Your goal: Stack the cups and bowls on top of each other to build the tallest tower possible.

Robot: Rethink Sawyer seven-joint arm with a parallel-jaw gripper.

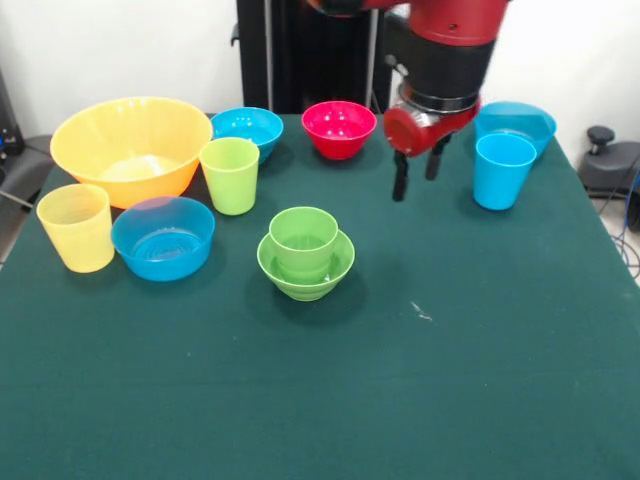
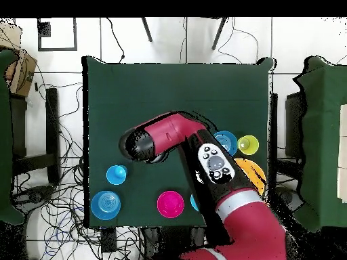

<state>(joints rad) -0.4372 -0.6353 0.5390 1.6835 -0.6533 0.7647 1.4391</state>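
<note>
The likeliest trouble from here is a collision on the way down. In the front view the gripper (image 1: 417, 170) hangs in the upper right of the frame, empty, its two dark fingers spread a little apart, just left of the sky blue cup (image 1: 503, 170). If it descends without first centring over that cup's rim, one finger could strike the wall and tip the tall, narrow tumbler, or shove it into the wide shallow blue bowl (image 1: 519, 124) right behind it. The red bowl (image 1: 339, 128) sits just to the gripper's other side, so a sideways drift could nudge that too.

A second risk lies at the tower (image 1: 305, 252): a green cup seated in a small green bowl, at the frame's centre. It looks lightly nested, so a piece brought in off-centre or released too high could knock the cup askew or slide the whole stack on the green worktop (image 1: 480, 380).

The tower lies below and left of the gripper in the front view, well apart from it, with bare worktop between. The remaining pieces cluster at the left: the large yellow-orange bowl (image 1: 131, 146), a small blue bowl (image 1: 247, 130), the yellow-green cup (image 1: 230, 175), another blue bowl (image 1: 163, 237) and the pale yellow cup (image 1: 76, 227). In the overhead view the arm (image 2: 203, 156) covers the tower and the gripper.
</note>
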